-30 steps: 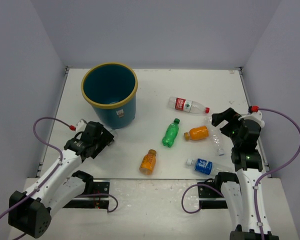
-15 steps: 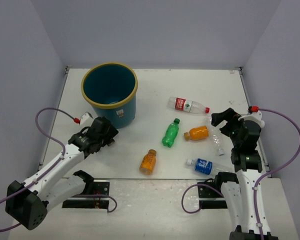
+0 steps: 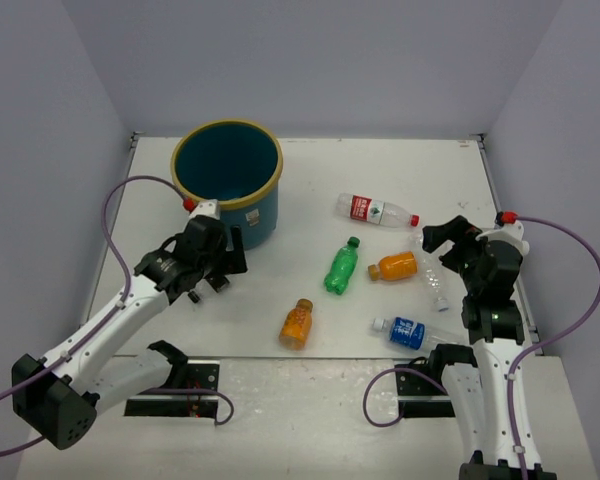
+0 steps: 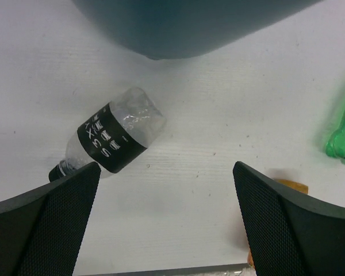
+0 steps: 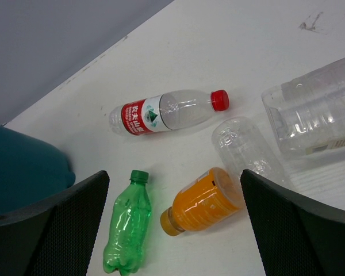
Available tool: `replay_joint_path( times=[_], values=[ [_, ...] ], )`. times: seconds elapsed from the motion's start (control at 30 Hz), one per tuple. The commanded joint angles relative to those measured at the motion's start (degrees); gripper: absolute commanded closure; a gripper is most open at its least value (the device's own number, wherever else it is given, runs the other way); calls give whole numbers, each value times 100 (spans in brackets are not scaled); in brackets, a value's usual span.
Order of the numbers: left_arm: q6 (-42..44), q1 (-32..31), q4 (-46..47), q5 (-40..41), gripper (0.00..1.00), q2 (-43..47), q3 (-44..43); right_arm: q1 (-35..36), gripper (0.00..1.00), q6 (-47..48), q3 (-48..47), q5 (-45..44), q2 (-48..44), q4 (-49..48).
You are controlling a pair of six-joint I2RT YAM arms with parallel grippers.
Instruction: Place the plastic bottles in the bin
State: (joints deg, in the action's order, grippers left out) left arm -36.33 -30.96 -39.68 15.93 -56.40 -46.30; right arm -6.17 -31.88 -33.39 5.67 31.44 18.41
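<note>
No bottle shows inside the bin (image 3: 260,222), so the task is hardly begun. The left gripper (image 4: 165,172) is released; the black-label bottle (image 4: 112,144) lies just under it, the bin just ahead. The right gripper (image 5: 175,172), also released, hangs above the clear bottle (image 5: 126,230) beside an orange one on the worktop (image 3: 310,170).

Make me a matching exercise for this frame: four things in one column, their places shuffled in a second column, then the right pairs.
Things:
1. bin
2. green bottle
3. blue-label bottle
4. black-label bottle

Places:
A. lying nearest the right arm's base
B. lying close by the bin's foot
C. standing upright at the table's far left
D. lying mid-table beside an orange bottle

Pairs: 1-C, 2-D, 3-A, 4-B
</note>
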Motion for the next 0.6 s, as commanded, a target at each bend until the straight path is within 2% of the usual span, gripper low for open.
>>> replay_joint_path(
  times=[0.0,0.03,0.2,0.43,0.57],
  values=[
    [1026,-33,-338,-868,0,-324,-238,-24,1,103,-26,36,-17,-199],
    [957,-33,-265,-854,0,-332,-185,-24,1,101,-6,33,-39,-200],
    [-314,-24,-758,779,0,-57,57,-7,1,94,-15,20,-63,-146],
    [-1154,-15,-281,1325,0,866,675,-15,1,83,-6,70,-11,-189],
    [-1126,-15,37,1291,0,848,994,-14,1,81,30,-9,-115,-217]
  ],
)
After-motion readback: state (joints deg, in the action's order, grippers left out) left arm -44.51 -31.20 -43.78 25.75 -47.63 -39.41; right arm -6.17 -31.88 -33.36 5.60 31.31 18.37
